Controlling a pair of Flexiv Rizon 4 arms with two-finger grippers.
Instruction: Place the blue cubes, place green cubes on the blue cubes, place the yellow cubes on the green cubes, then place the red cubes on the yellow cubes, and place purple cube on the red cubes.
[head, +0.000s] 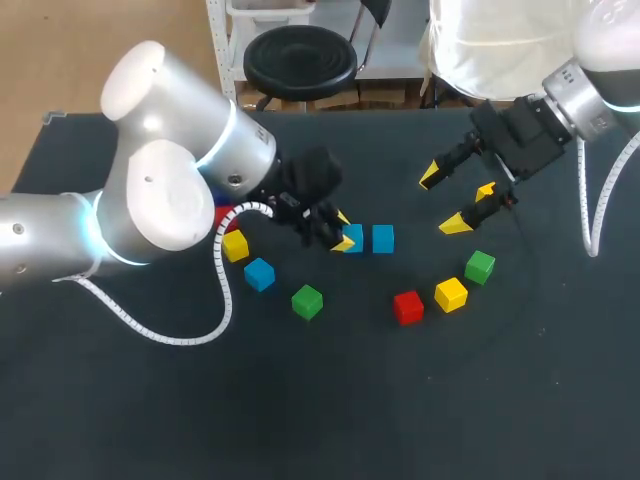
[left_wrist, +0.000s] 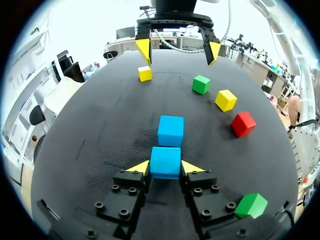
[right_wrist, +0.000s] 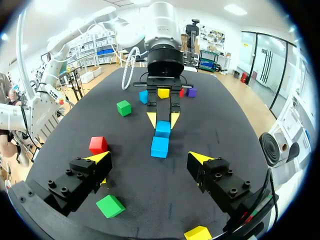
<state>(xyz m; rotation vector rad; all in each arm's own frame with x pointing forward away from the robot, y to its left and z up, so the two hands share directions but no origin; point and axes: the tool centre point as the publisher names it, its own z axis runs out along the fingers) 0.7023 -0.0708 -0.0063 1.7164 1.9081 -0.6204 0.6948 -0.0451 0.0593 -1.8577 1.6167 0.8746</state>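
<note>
The left gripper (left_wrist: 166, 168) was lowered to the dark bench (head: 330, 400) near its middle. Its two yellow-tipped fingers were drawn in narrowly against opposite sides of the first blue cube (left_wrist: 165, 161), which rested on the bench surface. The second blue cube (left_wrist: 170, 130) was set just ahead of those fingers, in line with the first. The two faces did not touch.

The right gripper (head: 444, 200) was held above the bench on the right side. It was spread wide, holding nothing, and pointed toward the blue pair.

The other cubes were scattered singly on the bench. Beside the left arm, the third blue cube (head: 259, 273) was placed near the left yellow cube (head: 235, 245). The left green cube (head: 307, 301) lay a little nearer the front edge.

On the right side, three cubes were laid in a loose arc below the right gripper. The first red cube (head: 407, 307) was placed just beside the right yellow cube (head: 451, 294), and the right green cube (head: 480, 266) followed close by.

The purple cube (right_wrist: 191, 92) could be made out only in the right wrist view. It was set beyond the left arm's wrist, close to the second red cube (right_wrist: 182, 92), which was largely hidden by that arm.
</note>
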